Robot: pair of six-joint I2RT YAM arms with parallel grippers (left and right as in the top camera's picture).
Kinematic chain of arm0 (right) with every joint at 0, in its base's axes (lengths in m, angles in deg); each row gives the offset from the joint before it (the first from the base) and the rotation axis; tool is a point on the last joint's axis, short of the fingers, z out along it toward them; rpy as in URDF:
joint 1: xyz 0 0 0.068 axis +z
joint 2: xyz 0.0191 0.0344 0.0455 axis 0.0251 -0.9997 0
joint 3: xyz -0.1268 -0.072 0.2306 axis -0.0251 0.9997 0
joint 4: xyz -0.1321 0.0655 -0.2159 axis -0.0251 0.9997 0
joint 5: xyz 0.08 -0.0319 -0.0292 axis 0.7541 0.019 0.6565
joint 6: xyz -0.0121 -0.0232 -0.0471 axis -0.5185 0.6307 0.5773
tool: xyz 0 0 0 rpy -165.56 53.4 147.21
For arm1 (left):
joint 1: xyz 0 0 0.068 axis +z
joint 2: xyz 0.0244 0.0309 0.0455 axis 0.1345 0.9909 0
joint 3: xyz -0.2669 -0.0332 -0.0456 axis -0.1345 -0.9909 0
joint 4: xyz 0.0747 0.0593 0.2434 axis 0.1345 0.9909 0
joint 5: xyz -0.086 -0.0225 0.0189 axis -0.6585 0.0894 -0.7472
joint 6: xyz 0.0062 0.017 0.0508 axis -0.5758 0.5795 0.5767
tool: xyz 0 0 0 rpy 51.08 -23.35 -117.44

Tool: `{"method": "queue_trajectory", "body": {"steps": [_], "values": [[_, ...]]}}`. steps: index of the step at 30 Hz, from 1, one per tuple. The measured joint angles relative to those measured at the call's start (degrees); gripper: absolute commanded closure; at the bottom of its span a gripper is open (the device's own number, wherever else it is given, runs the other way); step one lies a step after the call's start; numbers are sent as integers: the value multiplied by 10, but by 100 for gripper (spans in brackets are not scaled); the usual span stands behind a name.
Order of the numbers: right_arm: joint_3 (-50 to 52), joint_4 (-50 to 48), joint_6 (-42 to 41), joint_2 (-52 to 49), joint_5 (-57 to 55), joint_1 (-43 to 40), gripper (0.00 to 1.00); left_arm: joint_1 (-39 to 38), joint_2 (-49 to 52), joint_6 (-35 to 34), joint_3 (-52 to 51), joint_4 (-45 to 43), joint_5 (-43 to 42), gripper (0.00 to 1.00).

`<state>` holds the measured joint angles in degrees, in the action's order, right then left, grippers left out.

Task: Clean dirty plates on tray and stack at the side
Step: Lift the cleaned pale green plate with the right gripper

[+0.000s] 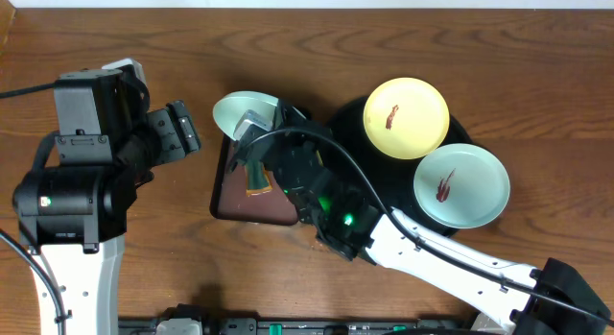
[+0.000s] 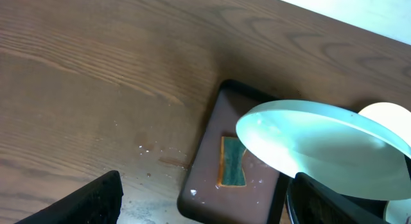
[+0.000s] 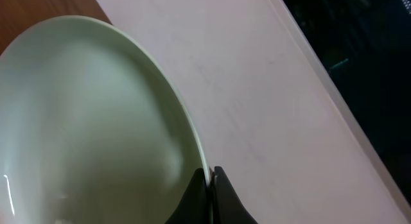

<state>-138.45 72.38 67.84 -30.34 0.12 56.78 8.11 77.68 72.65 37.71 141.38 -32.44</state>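
While the left arm sits at the left side of the worktop (image 1: 317, 37), the left fingers (image 1: 184, 130) are spread wide with nothing between them, aimed toward the brown tray (image 1: 230, 196). The left wrist view shows one fingertip in each bottom corner, far apart.

Brown tray: one, rectangular, flat on the worktop, just left of the black tray (image 1: 395, 174). One sponge (image 1: 258, 179) lies in it, green face with an orange edge. The left wrist view shows a few white specks on this tray and on the wood beside it.

Plates: three in total.
- held plate (image 1: 238, 111): pale mint, up in the air over the far end of the brown tray and tilted. The right fingers (image 3: 210, 185) are pinched tight on its rim, which the right wrist view shows close up. The right arm comes in from the bottom right corner and crosses over the brown tray.
- yellow plate (image 1: 406, 117): pale yellow, lying on the far part of the black tray, one red-brown smear at its centre.
- mint plate (image 1: 461, 185): pale mint, lying on the near right part of the black tray, one red-brown smear at its centre. Its rim is right by the yellow plate's; can't tell if they touch.

Black tray: one, round, much wider than a plate. It carries two of the three plates. Its right edge is hidden under the mint plate, so can't tell whether that plate overhangs.
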Motion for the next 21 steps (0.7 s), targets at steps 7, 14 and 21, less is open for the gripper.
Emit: {"method": "queue_trajectory", "body": {"steps": [7, 14, 21], "values": [[0, -4, 11, 0, -10, 0, 99, 0, 0, 0, 0, 0, 0, 16], [0, -4, 11, 0, -10, 0, 99, 0, 0, 0, 0, 0, 0, 16], [0, -4, 11, 0, -10, 0, 99, 0, 0, 0, 0, 0, 0, 16]]}}
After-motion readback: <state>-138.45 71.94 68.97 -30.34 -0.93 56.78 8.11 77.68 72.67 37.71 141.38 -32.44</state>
